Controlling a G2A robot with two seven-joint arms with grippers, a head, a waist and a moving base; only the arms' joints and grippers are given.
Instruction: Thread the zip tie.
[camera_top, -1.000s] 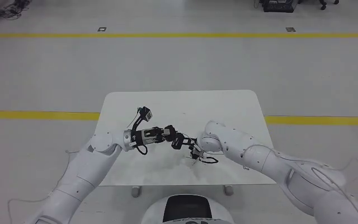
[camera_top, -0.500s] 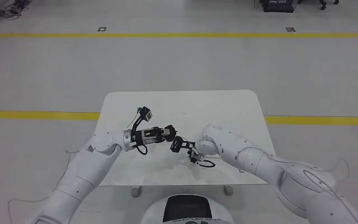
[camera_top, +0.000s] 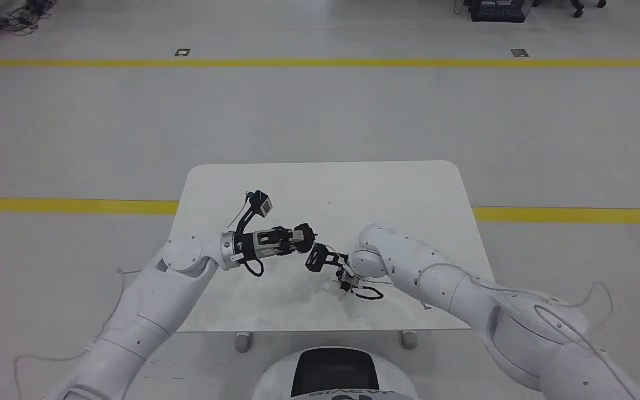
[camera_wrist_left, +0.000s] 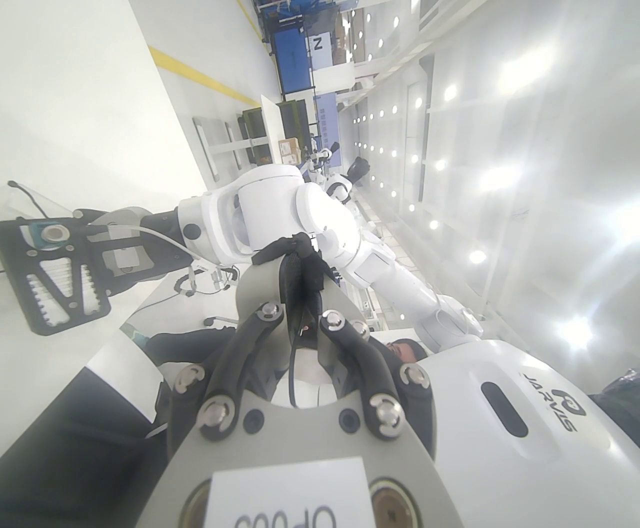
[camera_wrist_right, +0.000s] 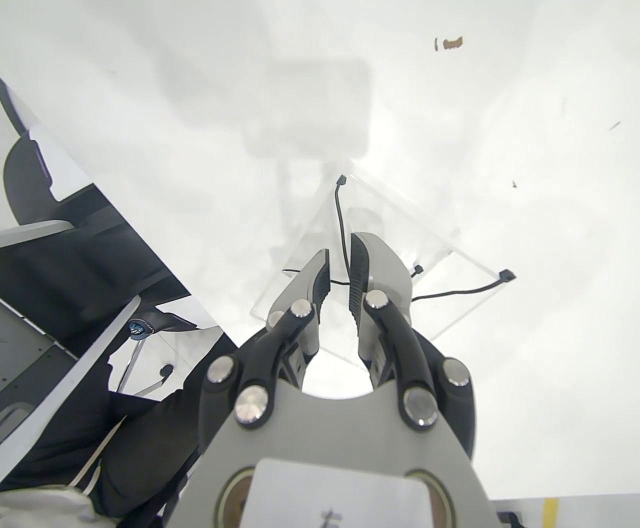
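Note:
A black zip tie (camera_wrist_right: 340, 210) lies on a clear plastic plate (camera_wrist_right: 450, 300), its head pointing away from my right gripper (camera_wrist_right: 340, 260). The right gripper's two pads stand narrowly apart on either side of the tie's strap, so it is nearly shut. My left gripper (camera_wrist_left: 299, 250) is shut, with a thin black strand (camera_wrist_left: 293, 360) running down between its fingers and a black lump at the tips. In the top view the left gripper (camera_top: 303, 240) and the right gripper (camera_top: 320, 258) nearly meet over the middle front of the white table (camera_top: 400, 190).
A second black zip tie (camera_wrist_right: 465, 290) lies on the same clear plate, its head at the plate's corner. The table's near edge runs close behind the right gripper. The far half of the table is bare.
My right gripper has moved down a little, closer to the table. The left arm has stayed where it was.

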